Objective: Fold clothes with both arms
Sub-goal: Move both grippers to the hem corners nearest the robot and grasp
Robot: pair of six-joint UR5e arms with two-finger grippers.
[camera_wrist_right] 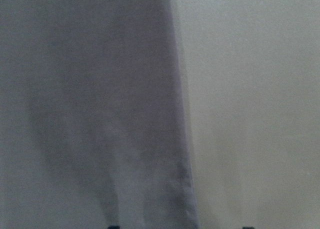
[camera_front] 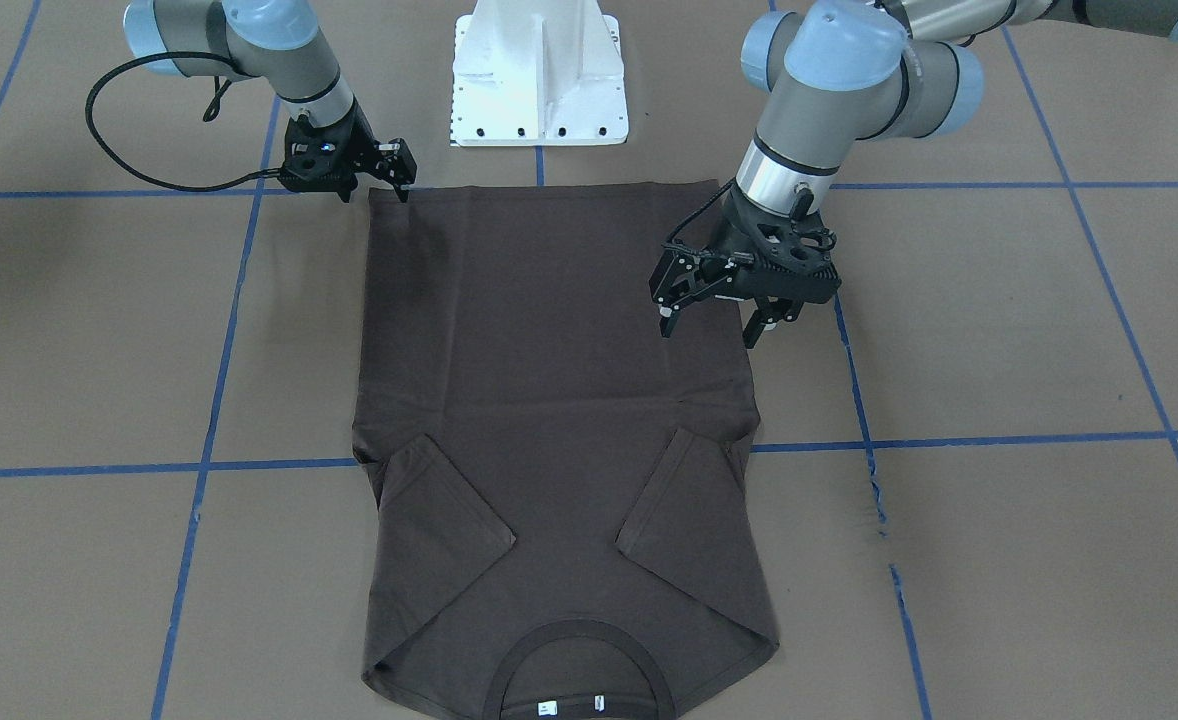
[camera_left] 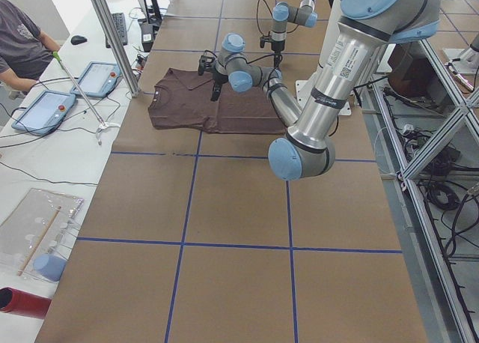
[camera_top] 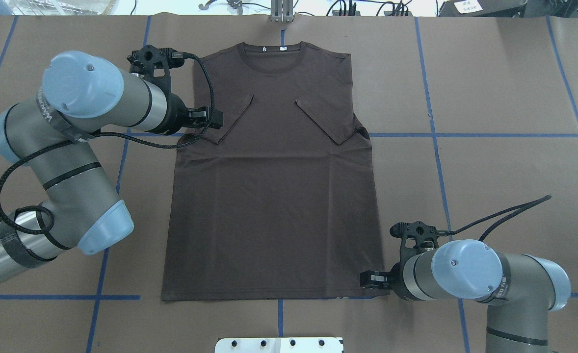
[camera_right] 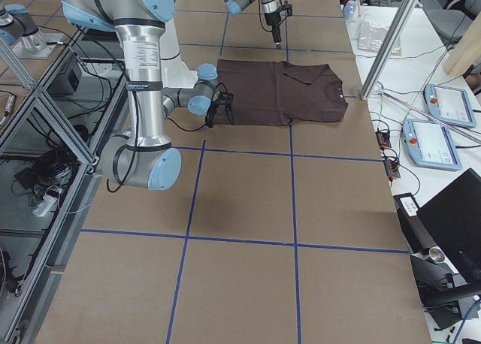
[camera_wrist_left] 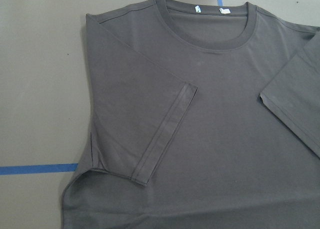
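As the T-shirt point(camera_top: 269, 196) lies collar-away, the right gripper point(camera_front: 395, 176), fingers apart, straddles its hem corner. The left gripper point(camera_front: 711, 325), also spread, hovers mid-side.

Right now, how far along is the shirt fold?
Done: both sleeves lie folded in on the T-shirt. In hand: the right gripper, open, is at a hem corner; the left gripper, open, hovers by the side edge. Left: the body fold; it lies full length.

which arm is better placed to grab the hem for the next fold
Right, probably. The right gripper sits low at the T-shirt's hem corner, jaws open astride the edge; the left gripper hovers open, away from its corner.
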